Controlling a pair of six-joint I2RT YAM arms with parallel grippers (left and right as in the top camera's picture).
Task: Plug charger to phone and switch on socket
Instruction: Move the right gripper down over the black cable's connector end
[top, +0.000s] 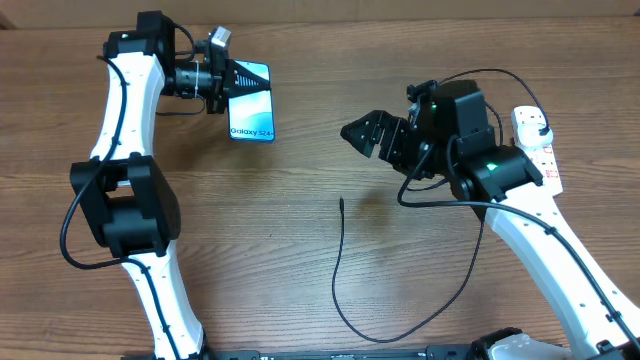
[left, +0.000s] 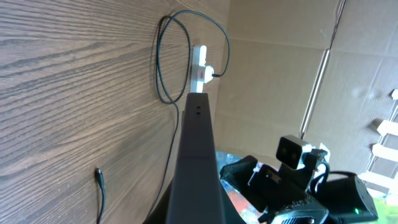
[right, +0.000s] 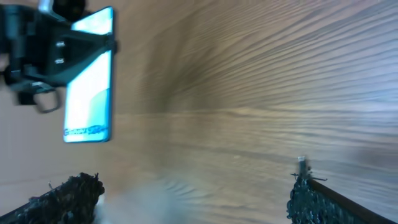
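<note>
The phone (top: 251, 100), with a cyan screen and "Galaxy S24+" text, is at the far left of the table. My left gripper (top: 224, 78) is shut on its far end. The left wrist view shows the phone edge-on (left: 199, 155), and it also shows in the right wrist view (right: 90, 93). The charger's thin black cable (top: 336, 270) loops along the near table, with its connector tip (top: 341, 202) lying free; the tip also shows in the left wrist view (left: 97, 172). Its white plug (left: 210, 74) sits in the white socket strip (top: 538, 140). My right gripper (top: 352, 132) is open and empty above the table, right of the phone.
My right arm covers part of the socket strip. In the left wrist view the strip (left: 199, 59) lies far off, with the cable looped beside it. Cardboard walls stand behind the table's far edge.
</note>
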